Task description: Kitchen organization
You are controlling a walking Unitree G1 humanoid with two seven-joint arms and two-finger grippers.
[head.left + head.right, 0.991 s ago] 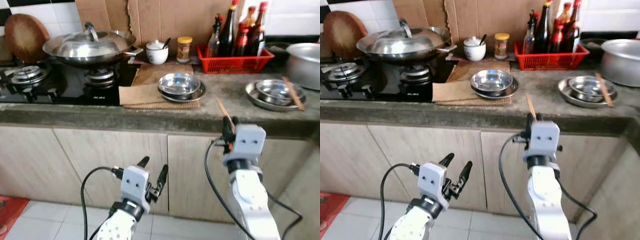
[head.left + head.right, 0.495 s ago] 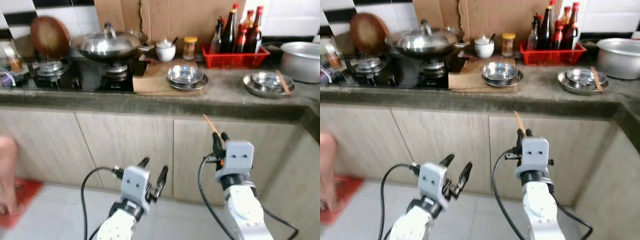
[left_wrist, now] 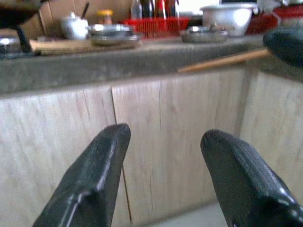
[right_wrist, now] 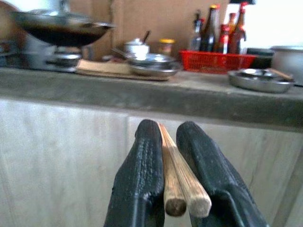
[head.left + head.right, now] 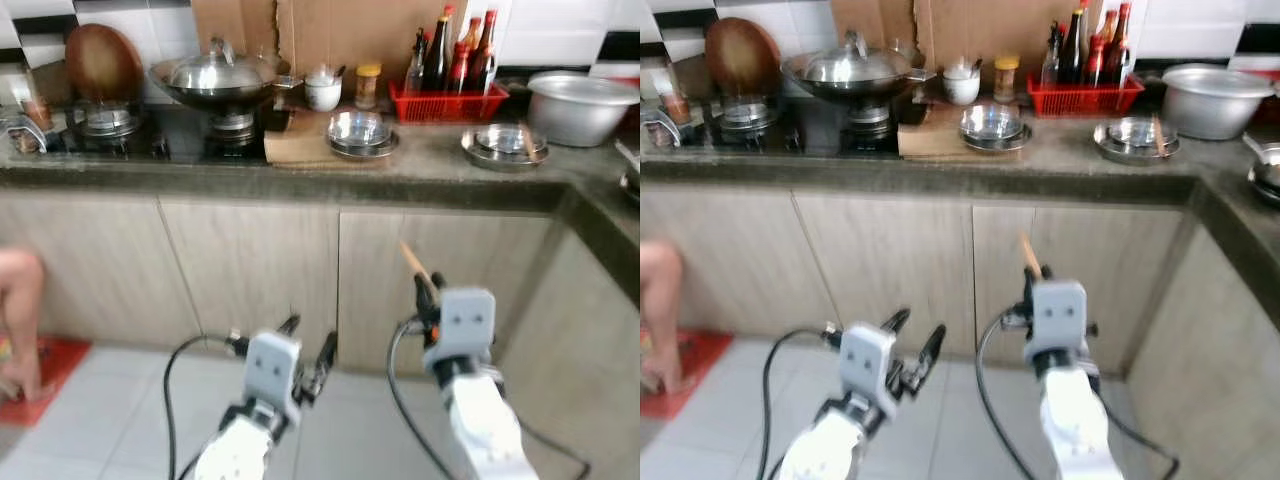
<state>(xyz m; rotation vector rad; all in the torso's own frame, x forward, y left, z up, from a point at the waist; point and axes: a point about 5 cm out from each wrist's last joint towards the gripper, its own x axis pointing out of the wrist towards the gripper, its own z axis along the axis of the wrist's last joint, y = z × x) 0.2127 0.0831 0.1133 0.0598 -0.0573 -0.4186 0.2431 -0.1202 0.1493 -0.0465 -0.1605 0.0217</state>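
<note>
I'm standing back from the kitchen counter (image 5: 300, 178) with both arms raised in front of the wooden cabinet doors (image 5: 250, 260). My right gripper (image 4: 173, 142) is pinching a pair of wooden chopsticks (image 4: 177, 175) between its two black fingers (image 4: 144, 165); in the right wrist view the sticks lie side by side in the gap, their blunt ends toward the camera. From the head camera the chopsticks (image 5: 413, 262) poke up out of the right gripper (image 5: 428, 290) toward about 11 o'clock, their tip in front of the cabinet below the counter edge. My left gripper (image 5: 308, 350) hangs lower, at about 9 o'clock from the right one, with its fingers (image 3: 99, 165) spread apart and nothing between them; in the left wrist view the chopsticks (image 3: 222, 60) cross the upper part of the frame, well apart from that gripper. Up on the counter, at 12 o'clock from my grippers, a stack of steel bowls (image 5: 358, 130) sits on a flattened cardboard sheet (image 5: 295, 148). At about 11 o'clock a lidded wok (image 5: 215, 78) rests on the gas stove (image 5: 130, 140). Toward 1 o'clock I see a red basket of sauce bottles (image 5: 448, 95), a steel plate with a bowl (image 5: 505, 143) and a large metal pot (image 5: 580, 105). A person's bare leg (image 5: 20, 320) shows at 9 o'clock, on a red mat (image 5: 45, 375).
</note>
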